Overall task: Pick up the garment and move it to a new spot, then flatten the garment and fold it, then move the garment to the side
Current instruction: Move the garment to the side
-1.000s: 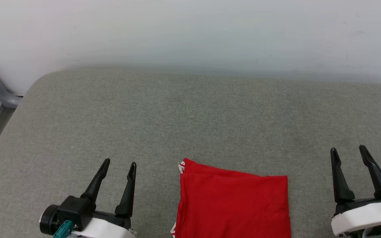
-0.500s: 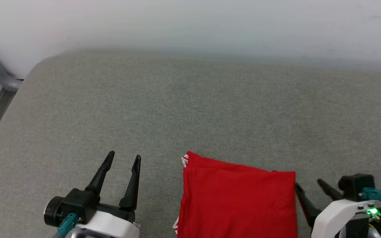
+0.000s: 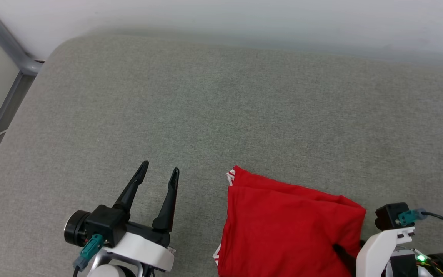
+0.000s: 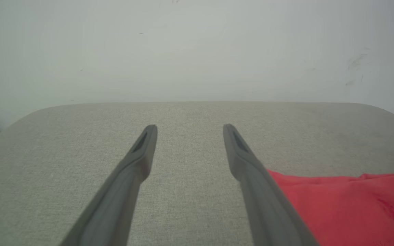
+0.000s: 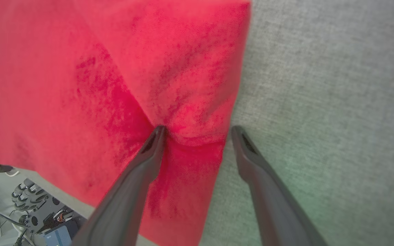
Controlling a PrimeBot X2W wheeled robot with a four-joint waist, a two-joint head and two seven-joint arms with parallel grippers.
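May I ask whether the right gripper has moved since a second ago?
Yes: the right gripper has swung left onto the right edge of the garment, which it stood clear of earlier.

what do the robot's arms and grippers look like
The left gripper and right gripper each have two long, tapering black fingers on a black block, mounted to a glossy white wrist shell. A teal connector plugs into each block; the right one's trails a black cable. A small green light glows on the right wrist.

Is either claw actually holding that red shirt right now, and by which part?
Nothing is held yet. The right gripper stands open astride the garment at its right edge, one finger pressing the cloth. The left gripper is open, apart from it.
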